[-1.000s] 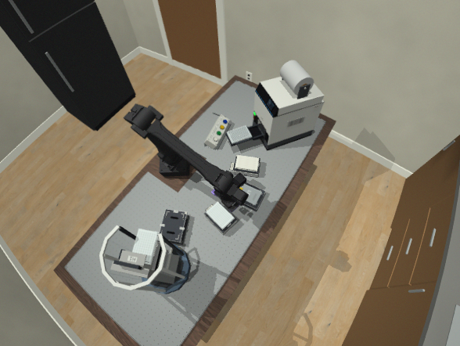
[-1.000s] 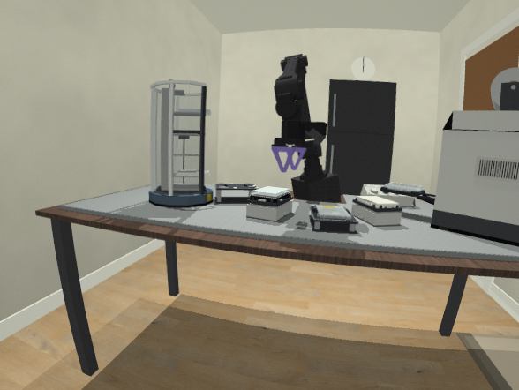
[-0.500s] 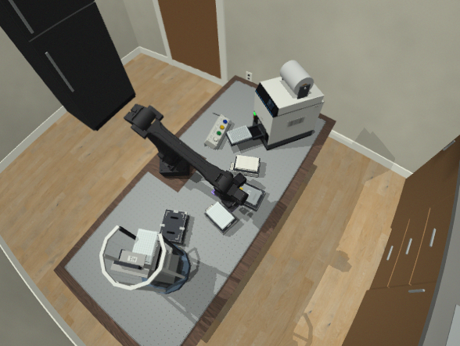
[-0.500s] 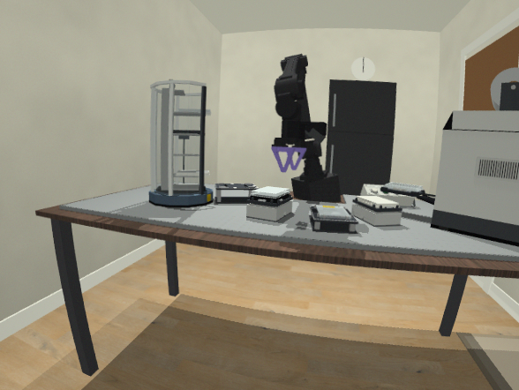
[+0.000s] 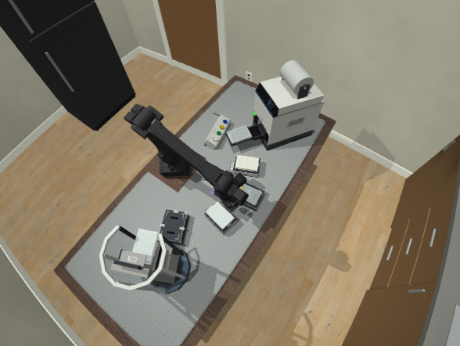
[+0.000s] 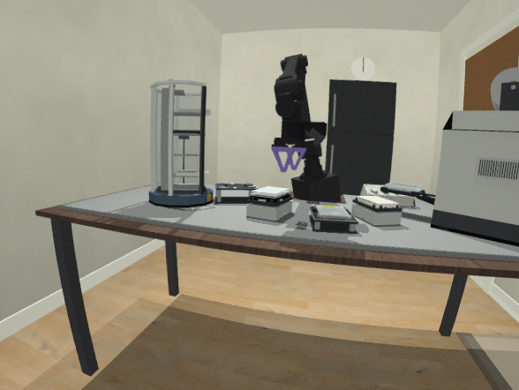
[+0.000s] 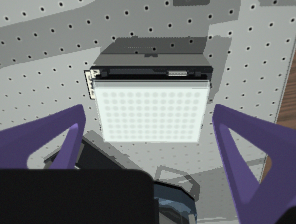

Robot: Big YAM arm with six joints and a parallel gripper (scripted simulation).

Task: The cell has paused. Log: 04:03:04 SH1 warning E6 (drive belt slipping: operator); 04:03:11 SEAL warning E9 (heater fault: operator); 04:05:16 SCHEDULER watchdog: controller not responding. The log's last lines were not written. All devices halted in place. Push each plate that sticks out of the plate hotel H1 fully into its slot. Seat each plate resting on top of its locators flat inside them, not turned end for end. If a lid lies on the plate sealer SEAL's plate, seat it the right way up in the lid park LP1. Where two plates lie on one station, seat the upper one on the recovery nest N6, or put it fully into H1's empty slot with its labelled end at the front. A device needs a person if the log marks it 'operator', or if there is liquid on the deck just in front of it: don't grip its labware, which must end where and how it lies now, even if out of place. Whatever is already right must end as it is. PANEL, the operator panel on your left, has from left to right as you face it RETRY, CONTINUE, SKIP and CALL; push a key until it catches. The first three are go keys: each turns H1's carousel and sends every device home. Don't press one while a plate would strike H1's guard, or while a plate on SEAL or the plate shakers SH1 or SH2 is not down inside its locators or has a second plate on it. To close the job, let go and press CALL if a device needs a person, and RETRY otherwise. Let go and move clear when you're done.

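My gripper (image 6: 289, 160) is open and empty. It hangs well above a white well plate (image 7: 151, 111) that lies on a plate shaker (image 6: 269, 204) near the table's front edge. In the wrist view the purple fingers stand wide on either side of the plate, and a small label tab shows at its upper left corner. I cannot tell whether the plate is down inside its locators. A second shaker (image 5: 247, 163) also carries a white plate. The sealer (image 5: 289, 109) has a plate (image 5: 239, 135) on its stage. The plate hotel (image 5: 137, 258) holds plates, one with a labelled end.
A dark nest (image 5: 253, 194) with a clear-topped plate sits just right of my wrist. The dark lid park (image 5: 174, 225) lies between the hotel and the shaker. The operator panel (image 5: 217, 131) with coloured keys sits left of the sealer. My arm base (image 5: 172, 164) stands at the table's far edge.
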